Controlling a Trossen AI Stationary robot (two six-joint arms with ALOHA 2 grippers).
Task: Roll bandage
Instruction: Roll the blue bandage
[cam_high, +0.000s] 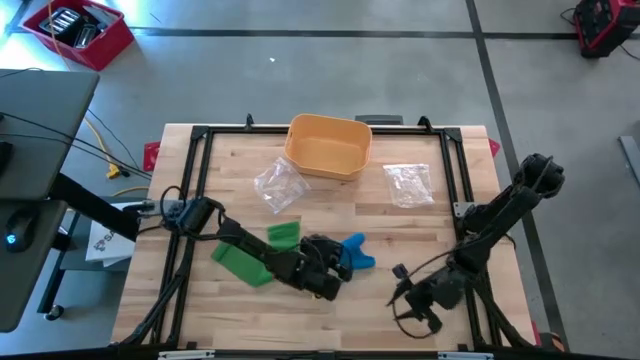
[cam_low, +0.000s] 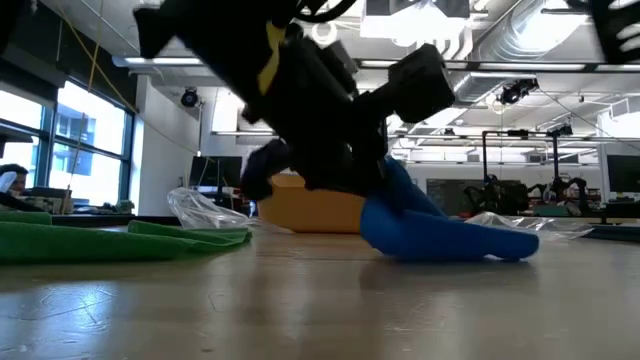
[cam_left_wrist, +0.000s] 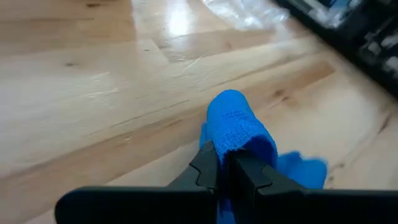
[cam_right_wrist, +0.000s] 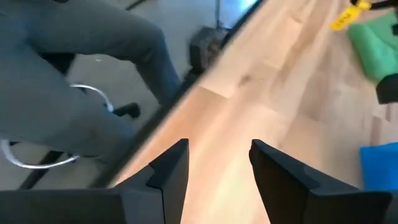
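A blue bandage (cam_high: 357, 250) lies on the wooden table near its middle, its underside on the boards (cam_low: 450, 240). My left gripper (cam_left_wrist: 225, 158) reaches in from the table's left and is shut on it. Two green bandages (cam_high: 284, 233) (cam_high: 240, 263) lie flat left of it, partly under my left arm. My right gripper (cam_right_wrist: 219, 155) hovers open near the table's near right edge (cam_high: 405, 297), with nothing between its fingers. The blue bandage (cam_right_wrist: 380, 167) shows off to its side. My left gripper pinches the blue bandage between its two shut fingers at a raised fold (cam_left_wrist: 231, 144). The fingers slant down from the table's left. Beyond the fingertips the cloth arches up in a loop (cam_left_wrist: 236, 121). Its other end (cam_left_wrist: 303, 168) lies slack on the table.
A yellow bin (cam_high: 328, 146) stands at the table's far middle. Two clear plastic bags (cam_high: 278, 185) (cam_high: 408, 184) lie in front of it. A black frame (cam_high: 200, 170) runs along the table's sides. Bare boards lie between the two grippers.
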